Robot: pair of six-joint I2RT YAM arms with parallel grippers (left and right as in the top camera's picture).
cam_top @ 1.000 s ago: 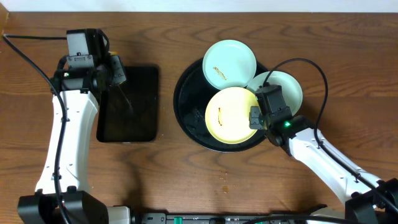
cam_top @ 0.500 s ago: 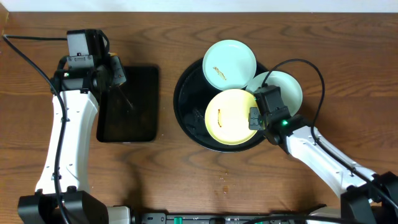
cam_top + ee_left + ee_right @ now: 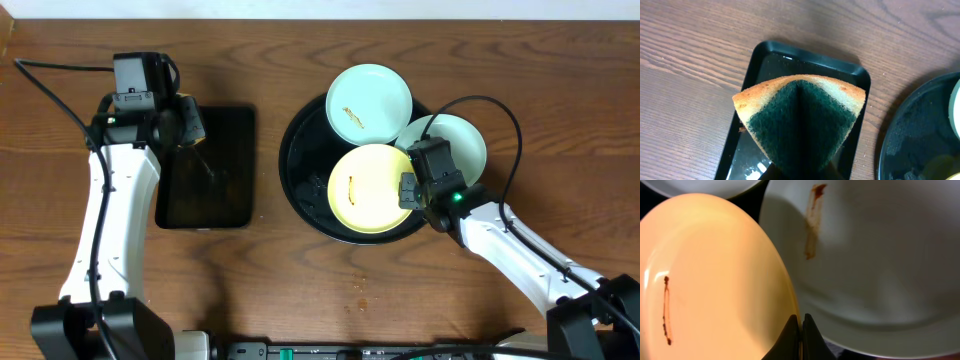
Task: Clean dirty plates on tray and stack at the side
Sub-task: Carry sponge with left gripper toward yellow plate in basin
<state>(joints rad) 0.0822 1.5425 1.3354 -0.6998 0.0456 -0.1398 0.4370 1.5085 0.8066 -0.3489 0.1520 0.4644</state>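
Lying left of the right pincer (image 3: 801,325), yellow plate (image 3: 715,275), rim clamped.

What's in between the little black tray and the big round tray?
Nothing, just a strip of bare table between the little tray and the round tray. The overhead view shows it best.

Bright, even overhead lighting; soft shadows.
Glare spots mark the large round glossy black tray (image 3: 298,165); the close pale yellow round plate (image 3: 715,270) looks blurred.
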